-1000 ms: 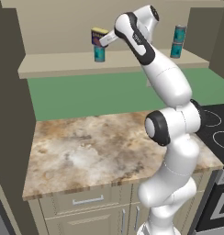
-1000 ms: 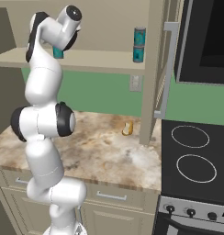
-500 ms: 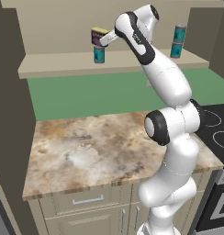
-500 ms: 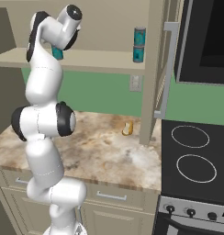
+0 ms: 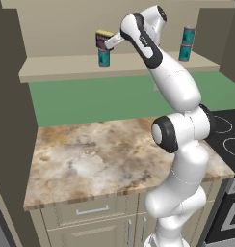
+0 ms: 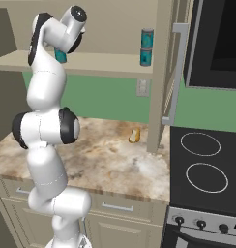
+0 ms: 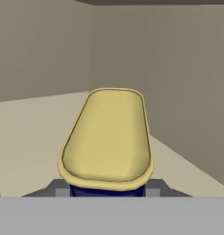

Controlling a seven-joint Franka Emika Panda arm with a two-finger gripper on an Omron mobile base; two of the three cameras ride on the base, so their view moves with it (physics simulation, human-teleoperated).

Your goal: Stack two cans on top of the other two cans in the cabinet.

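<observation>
Gripper [image 5: 108, 42]: closed on the navy can [image 5: 103, 38], fingers at either side of it, yellow top [image 7: 107, 137] toward the hand camera.
Cabinet [image 5: 66, 67]: beige open shelf above the counter [image 5: 90, 159].
Navy can: directly above 1 teal can [image 5: 104, 58] at shelf left; contact between them unclear.
Stack [image 5: 187, 43]: 2 teal cans, shelf right, well apart.

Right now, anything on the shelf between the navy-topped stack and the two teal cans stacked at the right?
No cans there: in the left base view the beige cabinet ledge between the navy yellow-topped can on its teal can and the stacked teal pair is crossed only by the white arm.
</observation>
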